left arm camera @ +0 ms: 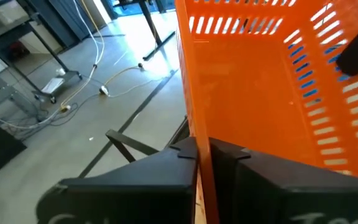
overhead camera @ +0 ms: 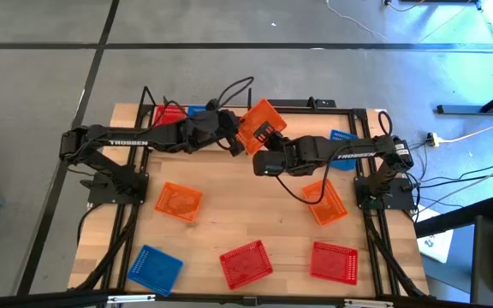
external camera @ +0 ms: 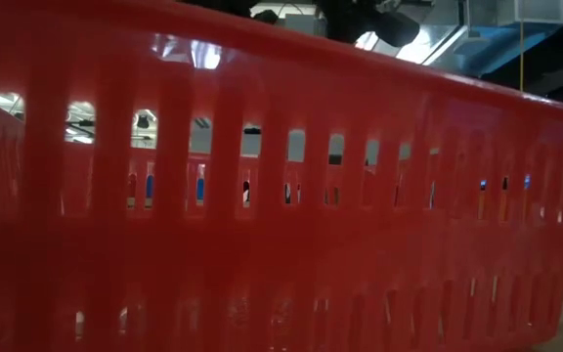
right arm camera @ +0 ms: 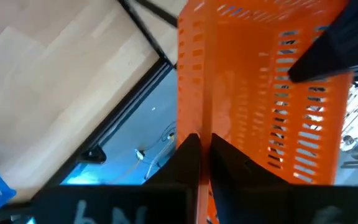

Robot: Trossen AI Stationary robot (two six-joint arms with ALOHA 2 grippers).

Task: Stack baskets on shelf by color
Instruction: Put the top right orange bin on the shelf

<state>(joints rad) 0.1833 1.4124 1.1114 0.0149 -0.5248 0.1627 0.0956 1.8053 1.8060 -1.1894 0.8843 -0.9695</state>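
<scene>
An orange basket (overhead camera: 259, 122) is held up between both grippers over the far middle of the table, tilted. My left gripper (overhead camera: 234, 137) (left arm camera: 202, 149) is shut on its left side, and my right gripper (overhead camera: 270, 144) (right arm camera: 204, 140) is shut on its near-right side. The shelf (overhead camera: 315, 106) runs along the table's far edge; a red basket (overhead camera: 169, 115) and a blue basket (overhead camera: 197, 110) rest at its left end. Another blue basket (overhead camera: 342, 139) shows behind my right arm. My left gripper pinches one side wall (left arm camera: 197, 118) of the orange basket, one finger inside the basket and one outside, coming level from the table's left. The basket is lifted clear and tilted. My right gripper pinches another wall (right arm camera: 199, 106) of the same basket, one finger inside and one outside, coming from the table's right. The basket is clear of the table.
On the table lie two orange baskets (overhead camera: 178, 201) (overhead camera: 325, 202), a blue basket (overhead camera: 155, 265) at the near left, and two red baskets (overhead camera: 246, 263) (overhead camera: 334, 261) at the near edge. One red basket (external camera: 281, 196) fills the low view. Cables cross the far middle.
</scene>
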